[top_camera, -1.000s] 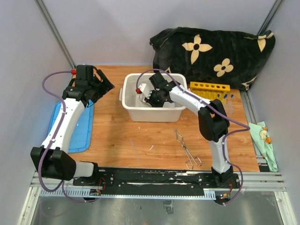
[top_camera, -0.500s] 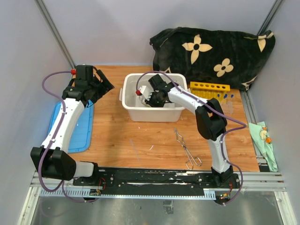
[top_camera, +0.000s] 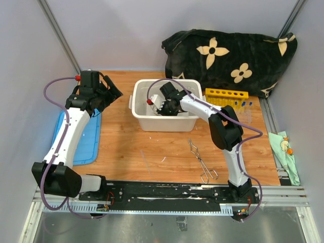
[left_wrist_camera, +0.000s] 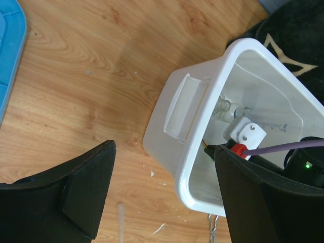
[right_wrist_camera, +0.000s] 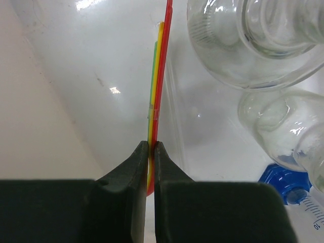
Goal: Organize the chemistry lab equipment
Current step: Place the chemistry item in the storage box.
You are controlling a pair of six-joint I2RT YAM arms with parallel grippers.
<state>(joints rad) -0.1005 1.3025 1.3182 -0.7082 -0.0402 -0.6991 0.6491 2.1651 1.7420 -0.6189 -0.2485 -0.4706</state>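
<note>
Right hand (right_wrist_camera: 150, 147) is down inside the white tub (top_camera: 144, 120), fingers pinched together on a bundle of thin rods (right_wrist_camera: 158, 86): red, yellow and green, lying flat against one another

Rods run away from the fingers alongside the tub's pale inner wall; only the red one's far end leaves the wrist view, and contact with the floor cannot be told

Step in hand, as judged: setting the rods down in the tub. To do it well:
- lower until the rods lie along the floor beside the wall, then part the fingers only a little so the three do not fan out
- stay wall-side; small glass beakers (right_wrist_camera: 253, 40) sit just beside, and a blue-capped tube (right_wrist_camera: 283, 183) near them
- withdraw straight up, clear of the rim

Materials: rods slim, smooth, likely light and springy plastic. Beakers clear, round, glossy, apt to roll or chip. Tub is smooth white plastic, slippery

Left hand (top_camera: 109, 91) hangs over the bare wood worktop (top_camera: 152, 152) left of the tub, fingers wide apart, holding nothing

Metal tongs (top_camera: 201, 162) lie on the worktop in front of the tub; yellow holed rack (top_camera: 226, 95) stands to its right
</note>
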